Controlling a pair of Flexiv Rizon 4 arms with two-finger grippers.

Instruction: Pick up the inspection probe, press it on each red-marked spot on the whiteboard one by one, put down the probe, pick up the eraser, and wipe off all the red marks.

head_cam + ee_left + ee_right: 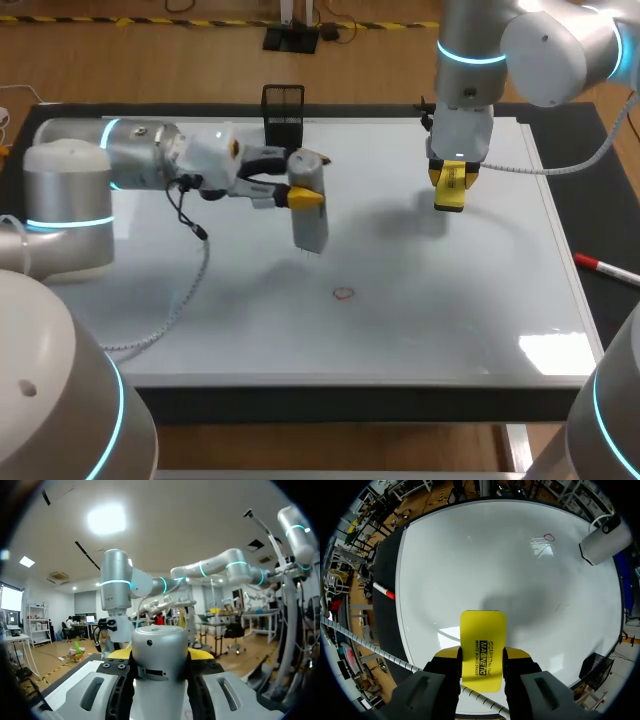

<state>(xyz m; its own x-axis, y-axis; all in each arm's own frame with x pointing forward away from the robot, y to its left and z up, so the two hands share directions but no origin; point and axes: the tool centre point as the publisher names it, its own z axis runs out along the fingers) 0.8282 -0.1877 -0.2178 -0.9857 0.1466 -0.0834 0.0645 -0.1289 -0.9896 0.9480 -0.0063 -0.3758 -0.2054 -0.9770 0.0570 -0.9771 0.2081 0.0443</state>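
Observation:
My left gripper [295,192] is shut on the grey cylindrical inspection probe [309,205], which hangs upright above the whiteboard [230,320] left of centre. In the left wrist view the probe [160,662] fills the space between the yellow-tipped fingers. My right gripper [451,183] is shut on the yellow eraser [450,190], held above the board's far right part; in the right wrist view the eraser [482,650] sits clamped between the fingers, over bare board. One small red mark [344,294] lies near the board's middle front, also the red mark [549,537] in the right wrist view.
A black mesh holder [283,115] stands at the board's far edge. A red-capped marker [605,268] lies on the dark table right of the board.

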